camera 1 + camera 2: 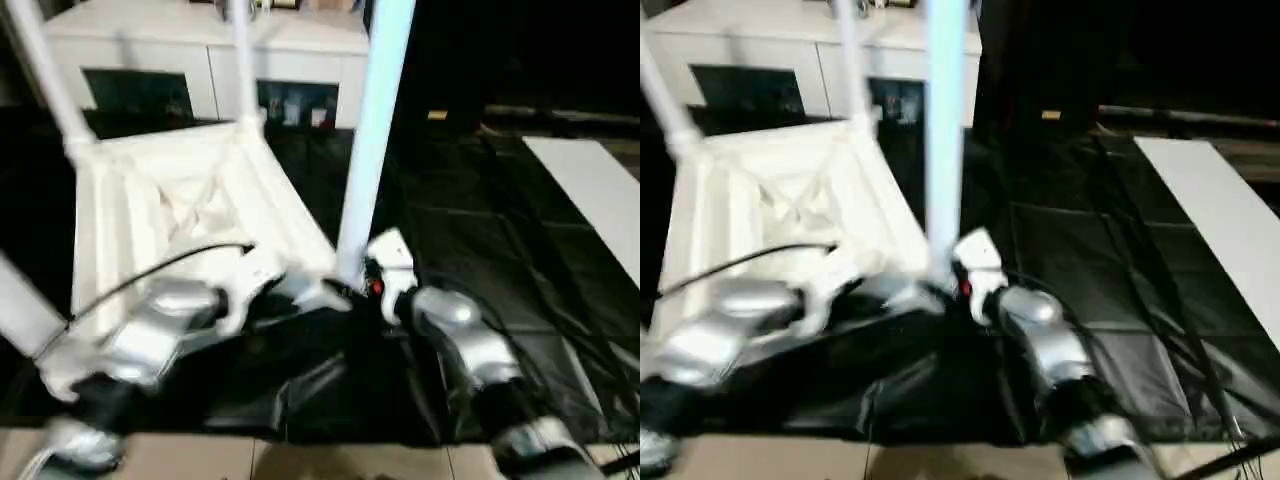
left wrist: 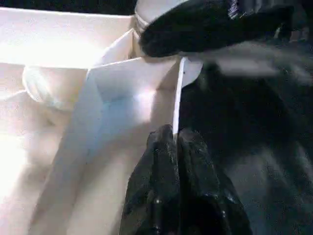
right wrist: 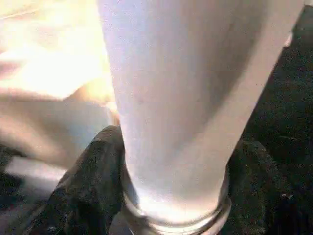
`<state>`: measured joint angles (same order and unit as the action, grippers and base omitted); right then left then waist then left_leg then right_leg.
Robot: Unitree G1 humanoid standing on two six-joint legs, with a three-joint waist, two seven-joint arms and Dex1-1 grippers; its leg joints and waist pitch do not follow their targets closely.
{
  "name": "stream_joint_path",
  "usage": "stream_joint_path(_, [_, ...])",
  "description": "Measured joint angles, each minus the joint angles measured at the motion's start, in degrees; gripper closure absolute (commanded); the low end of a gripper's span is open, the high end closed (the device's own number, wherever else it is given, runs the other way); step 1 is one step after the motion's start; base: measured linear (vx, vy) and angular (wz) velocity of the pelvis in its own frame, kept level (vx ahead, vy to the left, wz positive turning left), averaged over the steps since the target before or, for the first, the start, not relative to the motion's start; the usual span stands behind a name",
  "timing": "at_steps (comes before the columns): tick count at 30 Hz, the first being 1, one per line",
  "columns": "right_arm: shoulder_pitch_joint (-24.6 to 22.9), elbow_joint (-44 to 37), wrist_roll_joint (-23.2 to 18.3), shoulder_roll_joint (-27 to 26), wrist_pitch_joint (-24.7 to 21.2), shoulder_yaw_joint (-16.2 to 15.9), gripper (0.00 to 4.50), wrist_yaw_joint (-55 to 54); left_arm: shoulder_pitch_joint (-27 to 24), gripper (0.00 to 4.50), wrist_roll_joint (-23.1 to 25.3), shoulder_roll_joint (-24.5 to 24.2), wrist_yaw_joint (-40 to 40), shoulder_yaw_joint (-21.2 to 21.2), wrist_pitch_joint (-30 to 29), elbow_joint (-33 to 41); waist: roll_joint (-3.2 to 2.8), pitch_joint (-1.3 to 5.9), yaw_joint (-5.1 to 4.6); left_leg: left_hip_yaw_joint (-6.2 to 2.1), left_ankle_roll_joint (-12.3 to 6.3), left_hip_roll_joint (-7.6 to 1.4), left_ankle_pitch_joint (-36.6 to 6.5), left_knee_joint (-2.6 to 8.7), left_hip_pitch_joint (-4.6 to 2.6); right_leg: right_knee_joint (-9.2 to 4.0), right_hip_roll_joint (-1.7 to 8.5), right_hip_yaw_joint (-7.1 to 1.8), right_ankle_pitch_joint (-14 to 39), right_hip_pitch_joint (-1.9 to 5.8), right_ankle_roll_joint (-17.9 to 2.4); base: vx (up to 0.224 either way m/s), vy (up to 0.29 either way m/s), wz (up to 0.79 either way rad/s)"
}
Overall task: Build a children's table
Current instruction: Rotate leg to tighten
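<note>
The scene is viewed by both eye cameras from head height, forward and down over the silver forearms (image 1: 160, 335), and the upturned table top (image 1: 190, 215) is shared between them. The near corner of the table top is viewed closely along the left gripper (image 2: 173, 142). The near leg (image 3: 190, 98) is seen at very close range between the right gripper's fingers (image 3: 88, 186).
</note>
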<state>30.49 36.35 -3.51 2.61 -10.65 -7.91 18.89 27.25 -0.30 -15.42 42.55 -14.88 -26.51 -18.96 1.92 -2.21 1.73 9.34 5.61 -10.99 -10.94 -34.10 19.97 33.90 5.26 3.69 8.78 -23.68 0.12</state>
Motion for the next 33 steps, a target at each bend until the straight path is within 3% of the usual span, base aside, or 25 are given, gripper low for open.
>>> stream_joint_path(6, [6.51,8.88,-0.53,-4.5,-0.55,8.28,1.86,-15.87,4.8,4.5,1.35,10.97,-13.08,1.08,-0.27,-8.24,-0.93,0.08,0.31,0.05,-0.03,0.1,-0.01,0.03,0.34,-0.81,0.09,-0.01,0.02,0.26,0.03,0.0,0.0,0.0])
stream_joint_path(11, [7.66,10.8,-0.69,-4.63,1.13,10.35,1.86,-17.54,6.25,4.5,1.84,12.52,-15.17,1.07,0.23,-10.13,-0.99,0.1,0.32,0.13,-0.33,0.08,0.18,0.04,0.51,-0.79,0.12,-0.03,0.0,0.25,0.03,0.0,0.0,0.0])
stream_joint_path(12, [7.3,10.78,-0.66,-4.61,2.54,10.35,1.3,-17.42,6.25,4.5,2.1,12.13,-15.17,0.5,0.75,-9.96,-0.99,0.1,0.39,0.16,-0.33,0.05,0.18,0.07,0.57,-0.75,0.11,-0.02,-0.02,0.2,0.03,0.0,0.0,0.0])
stream_joint_path(13, [6.89,10.48,-0.61,-4.61,3.37,10.35,1.16,-17.27,6.25,4.5,2.16,11.76,-15.16,-0.07,1.18,-9.71,-0.99,0.1,0.44,0.21,-0.33,0.04,0.18,0.11,0.61,-0.71,0.11,-0.01,-0.05,0.15,0.04,0.0,0.0,0.0])
stream_joint_path(14, [6.24,9.5,-0.68,-4.86,3.9,10.05,1.16,-16.39,6.26,4.5,2.71,11.32,-15.42,-0.1,2.03,-9.77,-0.98,0.09,0.41,0.28,-0.34,0.02,0.19,0.17,0.65,-0.67,0.09,-0.01,-0.18,0.1,0.05,0.0,0.0,0.0])
stream_joint_path(17, [2.83,5.79,-0.66,-6.93,5.03,6.63,0.8,-11.15,6.53,4.5,4.33,7.53,-16.81,1.17,4.9,-9.79,-0.75,-0.03,-1.26,-0.02,-0.29,-0.26,0.18,0.18,1.21,-0.62,-0.06,0.39,-0.61,-0.56,0.14,0.003,-0.005,-0.06])
stream_joint_path(18, [1.56,4.35,-0.6,-6.6,5.03,5.55,0.72,-9.73,6.54,4.5,4.47,6.83,-16.59,1.38,5.24,-9.42,-0.75,-0.04,-1.37,-0.04,-0.28,-0.35,0.18,0.21,1.46,-0.53,-0.09,0.45,-0.78,-0.88,-0.15,0.0,0.0,0.0])
stream_joint_path(21, [0.7,0.61,0.09,-2.23,4.64,3.37,0.56,-5.96,5.54,4.5,4.34,4.92,-13.01,0.9,5.78,-6.85,-0.78,-0.05,-0.24,0.22,-0.58,-0.36,0.35,0.22,1.78,-0.27,-0.09,0.44,-0.58,-1.6,-0.41,0.07,-0.01,0.02])
stream_joint_path(24, [-0.49,-3.59,1.07,4.28,4.64,3.07,0.35,-1.11,3.8,4.5,3.41,1.49,-7.64,0.15,6.61,-4.28,-0.77,-0.05,0.62,0.29,-0.61,-0.37,0.33,0.18,1.91,-0.21,-0.07,0.42,-0.51,-1.59,-0.52,0.0,0.0,0.0])
stream_joint_path(27, [-4.19,-8.64,0.63,10.12,4.74,2.52,0.35,8.49,2.14,4.5,1.73,-2.74,-0.43,-0.94,7.73,-1.99,-0.75,-0.06,1.03,0.38,-0.44,-0.37,0.23,0.16,1.53,-0.21,-0.07,0.31,-0.5,-1.35,-0.51,0.0,0.0,0.0])
stream_joint_path(29, [-6.36,-11.4,-1.63,12.65,4.01,2.31,0.35,15.0,1.25,4.5,0.95,-4.88,3.9,-1.76,8.18,-0.66,-0.75,-0.07,1.14,0.43,-0.29,-0.37,0.14,0.15,1.29,-0.17,-0.07,0.23,-0.51,-1.23,-0.51,0.0,0.0,0.0])
stream_joint_path(33, [-10.02,-17.88,-6.01,18.01,1.9,-1.33,0.35,27.72,-0.43,4.5,-0.74,-9.18,12.35,-3.33,8.03,2.65,-0.73,-0.08,1.68,0.46,-0.27,-0.36,0.14,0.12,1.11,0.08,-0.06,0.13,-0.42,-1.14,-0.38,0.0,0.0,0.0])
